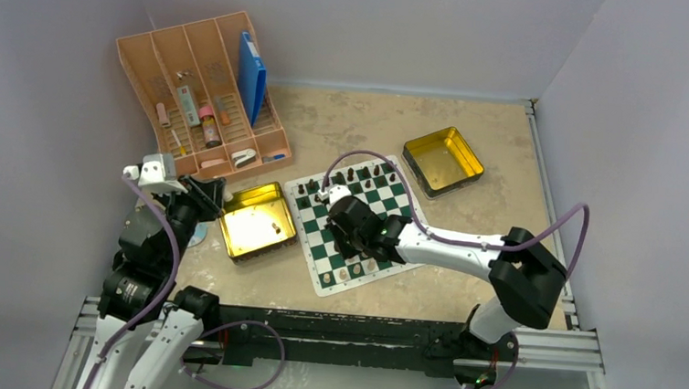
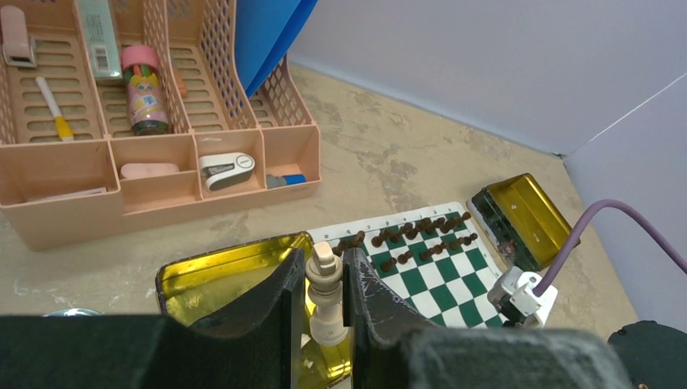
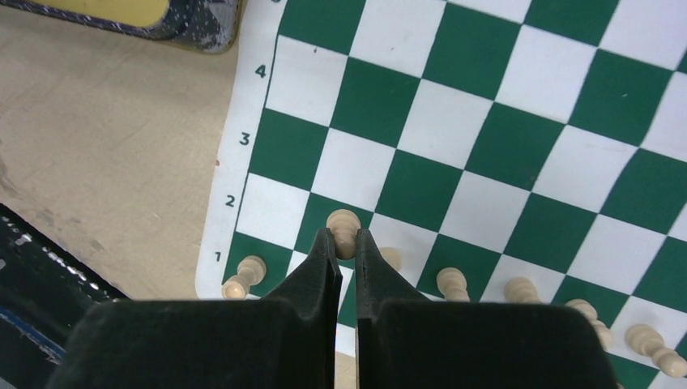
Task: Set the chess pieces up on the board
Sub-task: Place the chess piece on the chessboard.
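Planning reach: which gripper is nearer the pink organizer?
Left. The left gripper is at the tin beside the organizer; the right gripper is down on the board, farther off.

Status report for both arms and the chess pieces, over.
Left gripper shut on tall tan chess piece, by gold tin. Right gripper shut on tan pawn, board row two. First-row pieces close beside it.

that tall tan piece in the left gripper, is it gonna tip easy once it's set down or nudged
Probably tippy: the tan piece is tall and slim. Likely light and stiff: it looks like turned wood and sits straight in the left gripper. Lying on its side it would probably roll, being round in section.
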{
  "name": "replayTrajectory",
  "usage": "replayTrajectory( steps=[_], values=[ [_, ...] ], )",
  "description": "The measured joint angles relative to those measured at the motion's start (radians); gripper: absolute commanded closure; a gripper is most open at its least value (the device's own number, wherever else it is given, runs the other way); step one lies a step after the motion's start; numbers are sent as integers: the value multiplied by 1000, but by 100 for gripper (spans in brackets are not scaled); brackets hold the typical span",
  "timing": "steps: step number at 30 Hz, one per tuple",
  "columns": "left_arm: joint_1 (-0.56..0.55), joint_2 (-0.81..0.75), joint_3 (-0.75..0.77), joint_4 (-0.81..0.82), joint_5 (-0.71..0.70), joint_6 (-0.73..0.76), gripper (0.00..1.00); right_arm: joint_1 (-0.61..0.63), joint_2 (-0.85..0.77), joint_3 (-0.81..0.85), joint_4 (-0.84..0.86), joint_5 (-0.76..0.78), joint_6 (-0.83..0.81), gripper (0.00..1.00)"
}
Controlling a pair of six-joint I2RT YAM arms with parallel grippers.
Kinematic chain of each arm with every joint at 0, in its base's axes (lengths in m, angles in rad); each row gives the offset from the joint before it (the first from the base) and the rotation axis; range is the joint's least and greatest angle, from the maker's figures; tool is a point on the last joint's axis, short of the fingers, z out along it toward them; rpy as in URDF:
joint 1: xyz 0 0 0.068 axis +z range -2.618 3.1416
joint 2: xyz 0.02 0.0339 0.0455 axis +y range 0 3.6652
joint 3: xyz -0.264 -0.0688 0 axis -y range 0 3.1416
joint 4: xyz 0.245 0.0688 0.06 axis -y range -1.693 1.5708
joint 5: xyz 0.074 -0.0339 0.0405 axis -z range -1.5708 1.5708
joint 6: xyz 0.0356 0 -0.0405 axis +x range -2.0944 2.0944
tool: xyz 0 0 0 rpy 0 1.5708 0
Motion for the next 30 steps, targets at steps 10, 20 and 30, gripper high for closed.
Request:
replayTrajectory(
  steps=[10,20,30],
  values=[
    [0,22,-37,-8,-3,-29,100,4,44,2,-16,-37,0,100],
    [0,28,-37,-8,-3,-32,100,4,92,2,-17,-68,0,100],
    [0,31,-37,-8,-3,-33,100,5,114,11,-9,-68,-3,96]
  ],
)
